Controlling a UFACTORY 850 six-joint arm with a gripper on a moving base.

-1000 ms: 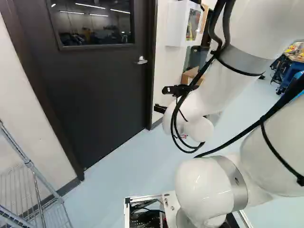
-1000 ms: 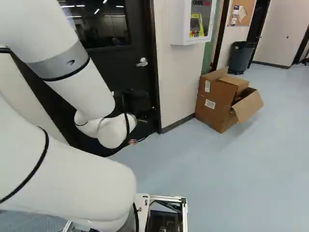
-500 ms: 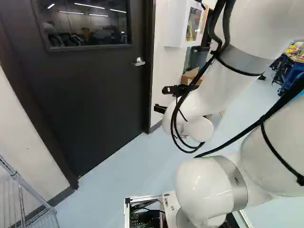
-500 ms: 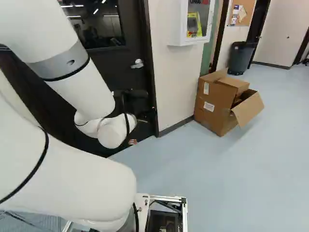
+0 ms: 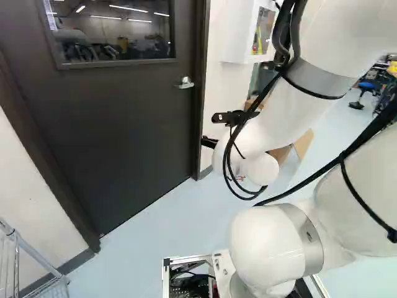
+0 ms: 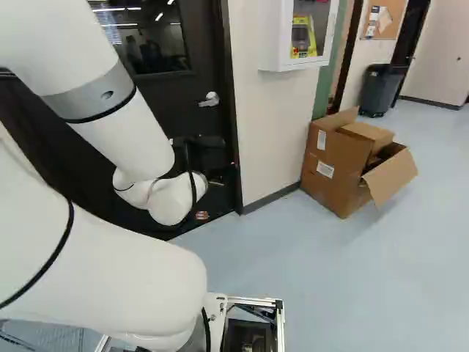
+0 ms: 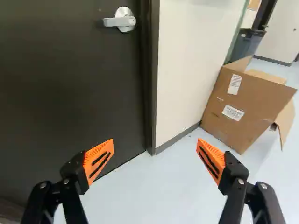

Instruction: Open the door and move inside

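Ahead of the pincer (image 7: 155,144) and higher than it, the metal lever handle (image 7: 114,22) sits near the latch edge of the dark door (image 7: 70,88), which stands shut in its frame (image 7: 152,74). The pincer is wide, its orange-padded fingers (image 7: 92,157) well apart with nothing held between them. The lever should prove rigid and smooth, liable to slip under the pads, and probably sprung against a downward turn; the best hold looks to be near its free end, away from the round rose, where the leverage is greatest. The door itself will likely be heavy and stiff to start moving; which way it swings cannot be told. Raising and lining up the pincer with the lever seems the next need. Beyond the frame, a pale wall (image 7: 189,60) runs past the pincer to an open cardboard box (image 7: 250,105) on the floor (image 7: 159,196), well clear of the lever.
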